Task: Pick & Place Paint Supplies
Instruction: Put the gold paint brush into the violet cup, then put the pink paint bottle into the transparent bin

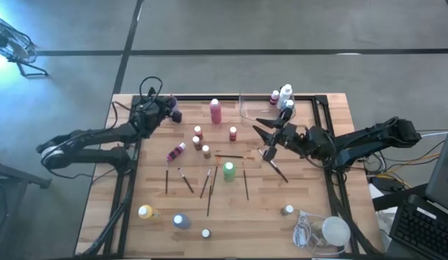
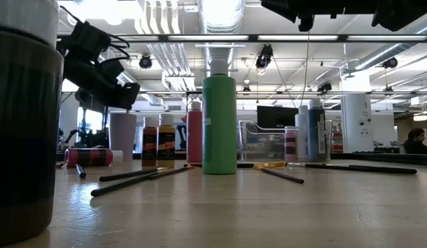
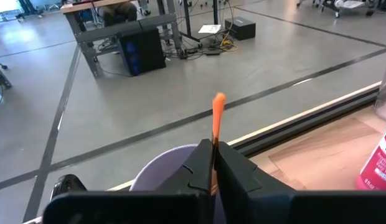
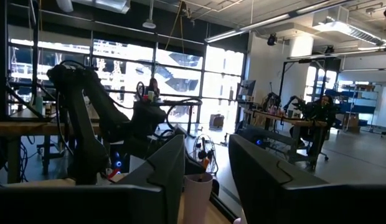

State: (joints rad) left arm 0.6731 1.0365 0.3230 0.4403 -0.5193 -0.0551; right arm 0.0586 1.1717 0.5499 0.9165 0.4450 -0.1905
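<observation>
My left gripper (image 1: pixel 170 108) is at the table's far left, shut on a thin paintbrush whose orange end (image 3: pixel 218 109) shows past the fingertips, right over the purple cup (image 3: pixel 162 169). My right gripper (image 1: pixel 265 134) hangs open above the table's middle right with nothing between its fingers (image 4: pixel 171 165). A tall green bottle (image 1: pixel 229 170) and a pink bottle (image 1: pixel 215 110) stand upright. Small bottles (image 1: pixel 198 133) stand around them, and one bottle (image 1: pixel 176 151) lies on its side. Several dark paintbrushes (image 1: pixel 186 180) lie flat on the table. My left gripper pinches the paintbrush between its two fingers (image 3: pixel 196 165), with only the orange end (image 3: pixel 217 121) sticking out beyond them. The fingers hide the rest of the brush. The fingers come nearly level from the table's near left. The brush's lower part is inside the cup, its orange end above the cup's mouth.
A clear tray (image 1: pixel 247 110) stands at the far right with bottles (image 1: pixel 285 95) beside it. A white lump with a coiled cord (image 1: pixel 332 231) lies at the near right corner. A yellow bottle (image 1: pixel 145 211) and a blue one (image 1: pixel 181 221) stand near the front edge.
</observation>
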